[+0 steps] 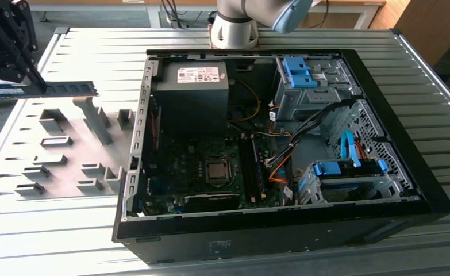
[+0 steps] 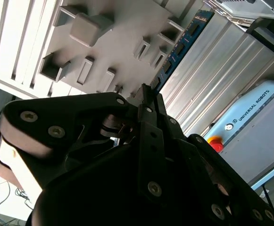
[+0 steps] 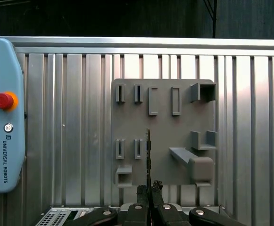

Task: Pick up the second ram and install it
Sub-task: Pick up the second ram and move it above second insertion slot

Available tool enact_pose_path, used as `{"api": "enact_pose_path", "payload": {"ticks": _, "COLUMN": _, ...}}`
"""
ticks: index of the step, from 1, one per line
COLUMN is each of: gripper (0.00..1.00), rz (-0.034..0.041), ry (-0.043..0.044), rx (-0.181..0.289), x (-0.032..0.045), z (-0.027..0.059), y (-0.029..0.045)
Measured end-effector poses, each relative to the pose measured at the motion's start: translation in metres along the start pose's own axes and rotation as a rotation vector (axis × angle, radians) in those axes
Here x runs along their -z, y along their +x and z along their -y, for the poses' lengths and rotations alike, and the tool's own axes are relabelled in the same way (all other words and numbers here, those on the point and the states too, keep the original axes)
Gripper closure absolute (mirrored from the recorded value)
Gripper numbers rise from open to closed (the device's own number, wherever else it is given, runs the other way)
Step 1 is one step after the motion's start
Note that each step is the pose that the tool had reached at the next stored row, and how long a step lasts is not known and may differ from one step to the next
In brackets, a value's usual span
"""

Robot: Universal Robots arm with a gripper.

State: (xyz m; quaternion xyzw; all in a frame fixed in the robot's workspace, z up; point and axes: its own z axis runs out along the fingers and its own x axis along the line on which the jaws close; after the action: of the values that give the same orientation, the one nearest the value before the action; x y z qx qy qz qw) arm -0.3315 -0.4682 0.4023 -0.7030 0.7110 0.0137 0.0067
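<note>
Upper left of the exterior view: my gripper (image 1: 34,86) is clamped tight on the second ram (image 1: 70,89), over the gray fixture plate (image 1: 64,146). I judge the stick light, stiff and fragile, best held by its flat faces.

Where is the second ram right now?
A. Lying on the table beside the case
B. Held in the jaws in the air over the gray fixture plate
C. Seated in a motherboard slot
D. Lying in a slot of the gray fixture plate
B: in the exterior view the jaws are shut on the second ram, which hangs clear of the gray fixture plate and outside the computer case.
</note>
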Motion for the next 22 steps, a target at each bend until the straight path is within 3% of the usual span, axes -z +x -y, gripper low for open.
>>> {"api": "enact_pose_path", "payload": {"ticks": 22, "gripper": 0.86, "rz": 0.0, "ry": 0.0, "rx": 0.0, "x": 0.0002, "z": 0.0186, "y": -0.0002}}
